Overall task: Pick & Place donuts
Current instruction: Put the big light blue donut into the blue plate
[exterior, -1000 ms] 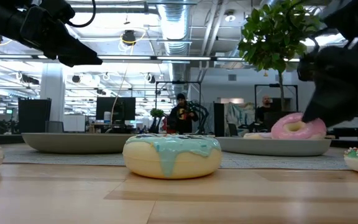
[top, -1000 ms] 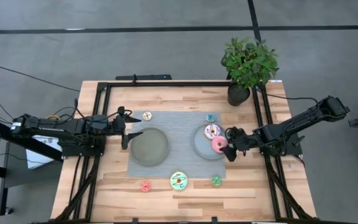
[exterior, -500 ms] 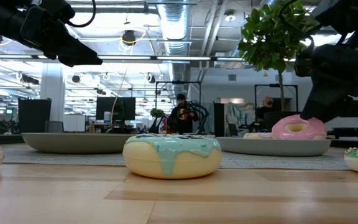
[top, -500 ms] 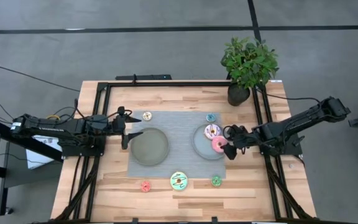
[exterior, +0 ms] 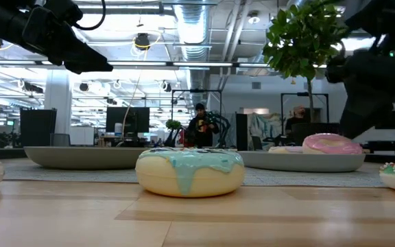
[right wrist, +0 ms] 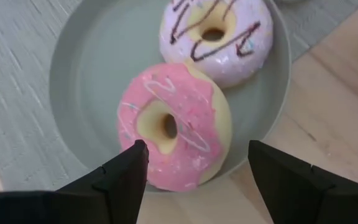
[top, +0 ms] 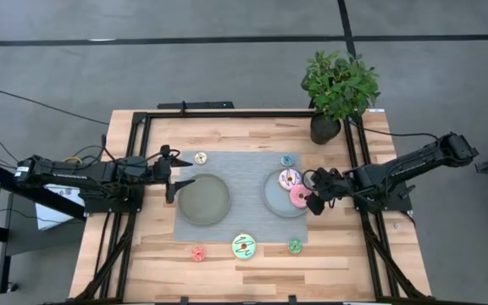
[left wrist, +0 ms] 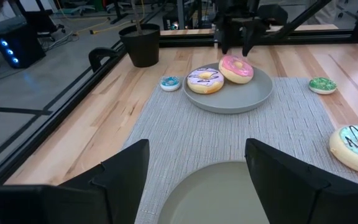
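Right gripper (right wrist: pixel 194 171) just above pink donut (right wrist: pixel 176 124), jaws wide, holding nothing. Pink donut lies on right plate (top: pixel 271 195), touching lilac donut (top: pixel 290 178). Left gripper (top: pixel 176 178) beside left plate (top: pixel 203 200), jaws wide, empty.

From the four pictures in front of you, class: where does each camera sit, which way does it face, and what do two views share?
High: above the table, looking straight down; both arms show, left claw and right claw open.
Low: at tabletop height, looking level across the large mint-green iced ring donut into the room; arms enter from above.
Left wrist: on the left arm, over the empty grey round plate, its two dark fingers in front.
Right wrist: on the right arm, looking down on the large pink iced ring donut.
Shared: both wrist views show that pink donut.
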`<state>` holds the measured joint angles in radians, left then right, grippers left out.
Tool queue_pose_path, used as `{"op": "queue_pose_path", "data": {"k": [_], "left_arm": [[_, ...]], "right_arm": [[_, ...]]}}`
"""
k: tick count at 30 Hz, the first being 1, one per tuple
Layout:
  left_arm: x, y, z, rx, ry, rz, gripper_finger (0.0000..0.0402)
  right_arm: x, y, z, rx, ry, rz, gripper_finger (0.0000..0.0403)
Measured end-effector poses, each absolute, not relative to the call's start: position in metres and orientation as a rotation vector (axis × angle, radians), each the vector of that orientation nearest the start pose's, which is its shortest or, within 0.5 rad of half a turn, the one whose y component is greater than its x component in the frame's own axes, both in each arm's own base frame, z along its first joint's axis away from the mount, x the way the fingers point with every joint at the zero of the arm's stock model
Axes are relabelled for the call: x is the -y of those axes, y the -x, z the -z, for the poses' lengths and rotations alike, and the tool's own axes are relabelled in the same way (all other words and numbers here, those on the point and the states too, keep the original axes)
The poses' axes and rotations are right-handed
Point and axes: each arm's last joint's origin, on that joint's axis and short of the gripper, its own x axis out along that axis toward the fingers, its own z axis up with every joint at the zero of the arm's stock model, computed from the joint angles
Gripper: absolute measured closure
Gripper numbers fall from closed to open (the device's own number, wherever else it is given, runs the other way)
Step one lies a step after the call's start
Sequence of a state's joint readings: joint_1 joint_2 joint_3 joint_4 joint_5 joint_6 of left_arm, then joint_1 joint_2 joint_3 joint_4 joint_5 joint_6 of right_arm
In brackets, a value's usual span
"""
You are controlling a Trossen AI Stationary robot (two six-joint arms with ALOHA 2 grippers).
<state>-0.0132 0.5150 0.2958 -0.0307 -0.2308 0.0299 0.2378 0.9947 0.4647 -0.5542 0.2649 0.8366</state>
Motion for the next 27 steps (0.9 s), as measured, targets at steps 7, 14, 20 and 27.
{"op": "queue_pose_path", "data": {"k": [7, 14, 20, 27], "left_arm": [[-0.004, -0.136, -0.215, -0.252, -0.056, -0.188, 0.0143], [-0.003, -0.136, -0.215, -0.249, -0.018, -0.145, 0.0143], [-0.001, -0.136, -0.216, -0.234, -0.01, -0.101, 0.0143], [0.0, -0.138, -0.218, -0.211, 0.005, -0.049, 0.0143]], "right_arm": [[-0.036, -0.167, -0.192, -0.922, -0.387, 0.415, 0.0137], [-0.037, -0.168, -0.195, -0.891, -0.336, 0.425, 0.0137], [-0.043, -0.178, -0.202, -0.794, -0.276, 0.317, 0.0137], [-0.065, -0.18, -0.21, -0.706, -0.177, 0.145, 0.0137]]}}
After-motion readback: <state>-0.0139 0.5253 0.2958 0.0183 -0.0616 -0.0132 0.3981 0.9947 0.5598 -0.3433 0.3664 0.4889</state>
